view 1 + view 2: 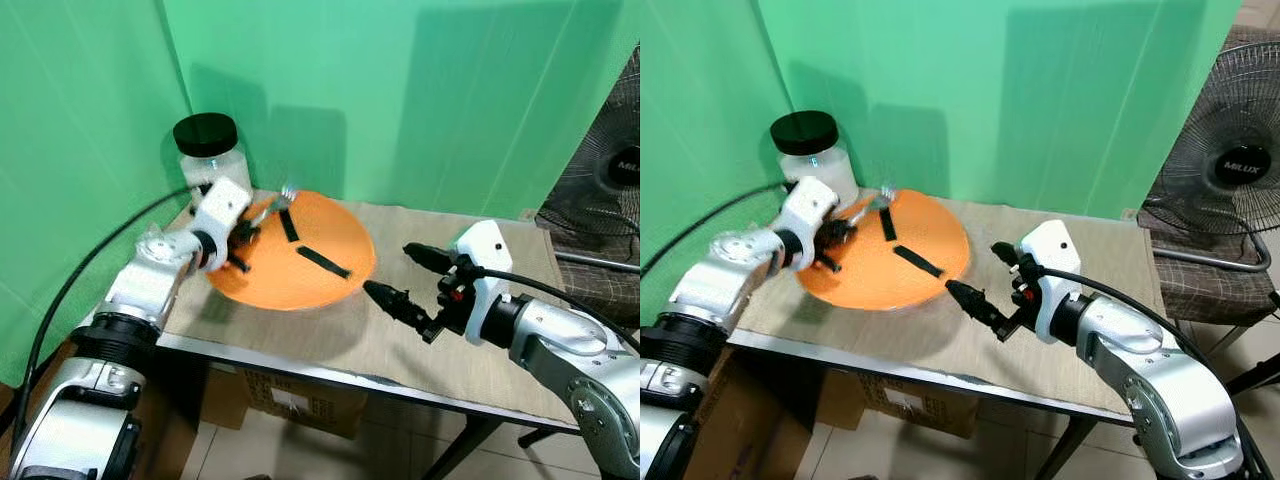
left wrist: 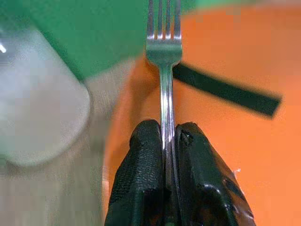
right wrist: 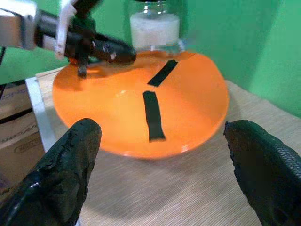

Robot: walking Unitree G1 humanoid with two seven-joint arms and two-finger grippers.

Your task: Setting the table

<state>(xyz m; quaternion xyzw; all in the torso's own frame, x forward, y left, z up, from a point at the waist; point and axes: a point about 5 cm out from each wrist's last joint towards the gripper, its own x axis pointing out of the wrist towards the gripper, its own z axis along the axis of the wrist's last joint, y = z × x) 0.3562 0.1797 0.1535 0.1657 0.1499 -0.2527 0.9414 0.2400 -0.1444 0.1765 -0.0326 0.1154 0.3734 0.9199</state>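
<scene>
Gripping a fork [image 2: 163,52] over the orange plate [image 1: 300,270], the left end effector [image 1: 243,238] is working while the right end effector [image 1: 408,278] is hovering wide open just right of it.

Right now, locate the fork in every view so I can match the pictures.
Left eye view: fork, upper left, at the orange plate's far rim, held by the left gripper.
Right eye view: same spot, left of centre.
Left wrist view: centre, tines up.
Right wrist view: too small to tell.
Shared landmark: the plate's black strips.
</scene>
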